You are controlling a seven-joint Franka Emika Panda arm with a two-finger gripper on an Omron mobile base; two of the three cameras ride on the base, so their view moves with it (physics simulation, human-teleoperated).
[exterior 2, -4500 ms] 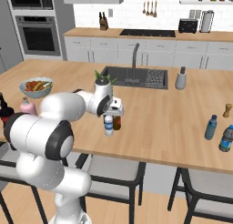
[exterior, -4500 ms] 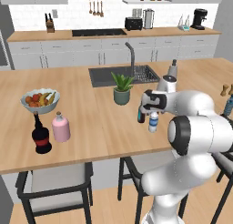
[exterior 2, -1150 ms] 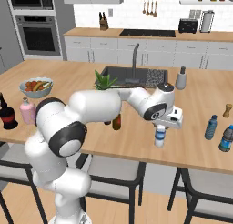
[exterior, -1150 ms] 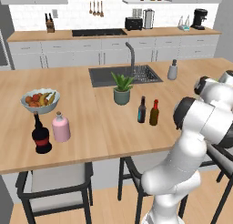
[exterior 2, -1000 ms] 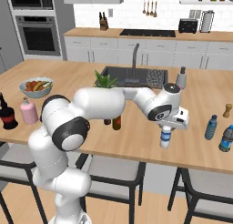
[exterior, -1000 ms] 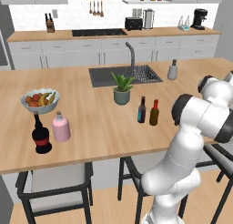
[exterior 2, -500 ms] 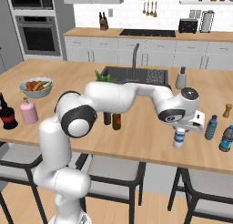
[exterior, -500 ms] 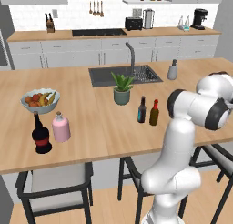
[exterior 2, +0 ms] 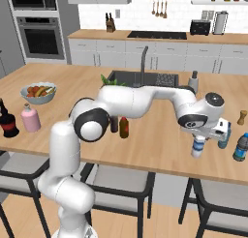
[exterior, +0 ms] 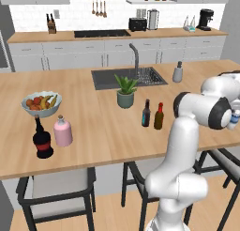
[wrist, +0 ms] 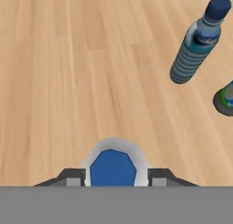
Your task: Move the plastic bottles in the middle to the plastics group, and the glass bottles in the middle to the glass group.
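1. Jaws pinch the plastic bottle (exterior 2: pixel 198 146) above the tabletop (exterior 2: pixel 160 150) – two teal bottles (exterior 2: pixel 240 146) stand near.
2. Two glass bottles (exterior: pixel 152 115) mid-tabletop, beside a plant (exterior: pixel 125 90).

Bare counter (wrist: pixel 68 82) ahead; teal-blue bottle (wrist: pixel 196 41) blocks the right.

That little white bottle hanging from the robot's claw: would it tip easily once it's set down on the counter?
Probably somewhat. The small white bottle looks slim and tall for its base, so a nudge could topple it. Being plastic, it is likely light and would roll rather than break. The gripper holds it near the top, above the wooden counter, so it may swing.
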